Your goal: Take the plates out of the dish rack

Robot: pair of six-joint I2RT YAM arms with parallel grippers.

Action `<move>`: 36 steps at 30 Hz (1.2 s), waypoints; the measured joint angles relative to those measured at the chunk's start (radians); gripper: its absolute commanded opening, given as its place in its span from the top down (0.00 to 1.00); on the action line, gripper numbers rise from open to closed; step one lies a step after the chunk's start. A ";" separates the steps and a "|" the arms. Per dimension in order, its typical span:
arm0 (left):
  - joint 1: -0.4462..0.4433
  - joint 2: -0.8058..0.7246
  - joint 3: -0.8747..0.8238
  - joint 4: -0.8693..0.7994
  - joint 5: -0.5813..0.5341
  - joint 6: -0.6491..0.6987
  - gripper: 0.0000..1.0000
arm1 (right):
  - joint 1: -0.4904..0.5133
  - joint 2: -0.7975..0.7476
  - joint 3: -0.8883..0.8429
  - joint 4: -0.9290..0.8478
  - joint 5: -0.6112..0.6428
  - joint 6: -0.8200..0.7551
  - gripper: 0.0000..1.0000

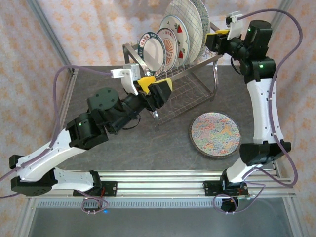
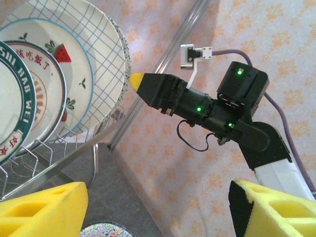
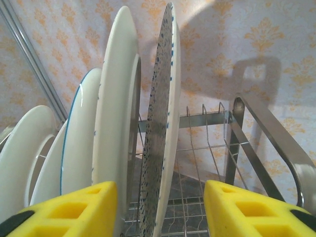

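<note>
Left end effector [image 2: 157,210], jaws apart, near dish rack [image 2: 64,160]; right end effector [image 3: 159,210], jaws apart, straddles speckled plate [image 3: 162,98]; dark-rimmed plate [image 2: 23,106] lettered "WEI".

Cropped by the overhead view's top edge: plaid-lined plate [image 1: 183,19]. Mostly hidden behind it: speckled plate [image 1: 203,17]. From the left wrist, lettered plate [image 2: 19,103] cut at the left edge, patterned plate [image 2: 101,230] a mere sliver at the bottom. From the right wrist, plates edge-on, faces unreadable; right gripper [image 3: 159,191] does not touch the speckled plate.
</note>
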 measured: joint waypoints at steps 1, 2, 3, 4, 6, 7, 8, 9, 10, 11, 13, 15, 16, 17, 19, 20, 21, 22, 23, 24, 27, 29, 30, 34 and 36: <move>0.000 -0.006 0.002 -0.005 0.000 0.008 0.24 | 0.000 0.014 0.016 -0.008 -0.007 0.001 0.56; 0.000 -0.011 0.007 -0.010 0.000 0.010 0.24 | -0.001 0.028 0.032 -0.015 -0.015 0.003 0.57; 0.000 -0.014 0.011 -0.012 -0.001 0.013 0.24 | -0.001 0.039 0.045 -0.022 -0.019 0.004 0.57; 0.000 -0.018 0.014 -0.012 -0.002 0.016 0.24 | -0.002 0.052 0.060 -0.027 -0.026 0.004 0.57; 0.000 -0.026 0.018 -0.013 -0.004 0.019 0.24 | -0.005 0.072 0.080 -0.040 -0.032 0.006 0.58; 0.000 -0.029 0.019 -0.013 -0.004 0.021 0.24 | -0.008 0.081 0.090 -0.047 -0.037 0.009 0.58; 0.000 -0.030 0.021 -0.013 -0.004 0.024 0.24 | -0.011 0.090 0.098 -0.050 -0.041 0.011 0.59; 0.000 -0.031 0.023 -0.014 -0.004 0.025 0.24 | -0.011 0.097 0.105 -0.053 -0.045 0.015 0.59; 0.000 -0.031 0.024 -0.015 -0.004 0.027 0.24 | -0.013 0.104 0.111 -0.054 -0.049 0.018 0.59; 0.000 -0.031 0.025 -0.015 -0.004 0.028 0.24 | -0.014 0.112 0.118 -0.057 -0.054 0.021 0.60; 0.000 -0.031 0.025 -0.016 -0.003 0.031 0.24 | -0.014 0.127 0.130 -0.060 -0.064 0.029 0.62; 0.000 -0.031 0.026 -0.016 -0.003 0.031 0.24 | -0.014 0.142 0.143 -0.064 -0.077 0.039 0.63; 0.000 -0.031 0.026 -0.016 -0.003 0.031 0.24 | -0.014 0.148 0.149 -0.065 -0.082 0.042 0.63; 0.000 -0.031 0.026 -0.016 -0.003 0.031 0.24 | -0.014 0.157 0.158 -0.068 -0.089 0.046 0.64; 0.000 -0.031 0.026 -0.016 -0.003 0.031 0.24 | -0.014 0.170 0.172 -0.068 -0.097 0.054 0.66; 0.000 -0.031 0.026 -0.015 -0.003 0.031 0.24 | -0.014 0.175 0.178 -0.068 -0.103 0.059 0.67; 0.000 -0.031 0.026 -0.015 -0.003 0.031 0.24 | -0.014 0.179 0.182 -0.068 -0.107 0.063 0.68; 0.000 -0.031 0.026 -0.015 -0.003 0.031 0.24 | -0.014 0.183 0.187 -0.068 -0.112 0.069 0.71; 0.000 -0.031 0.026 -0.015 -0.003 0.031 0.24 | -0.014 0.187 0.192 -0.068 -0.119 0.073 0.73; 0.000 -0.030 0.026 -0.015 -0.003 0.031 0.24 | -0.014 0.191 0.197 -0.070 -0.124 0.076 0.74; 0.000 -0.029 0.026 -0.015 -0.003 0.031 0.24 | -0.013 0.197 0.208 -0.071 -0.135 0.082 0.77; 0.000 -0.029 0.026 -0.015 -0.003 0.031 0.24 | -0.009 0.199 0.211 -0.072 -0.142 0.090 0.84; 0.000 -0.029 0.026 -0.015 -0.003 0.031 0.24 | -0.007 0.201 0.216 -0.073 -0.139 0.092 0.88; 0.000 -0.029 0.026 -0.015 -0.003 0.031 0.24 | 0.003 0.206 0.243 -0.095 -0.087 0.089 1.00; 0.000 -0.029 0.026 -0.014 -0.003 0.031 0.24 | 0.010 0.209 0.253 -0.108 -0.070 0.086 1.00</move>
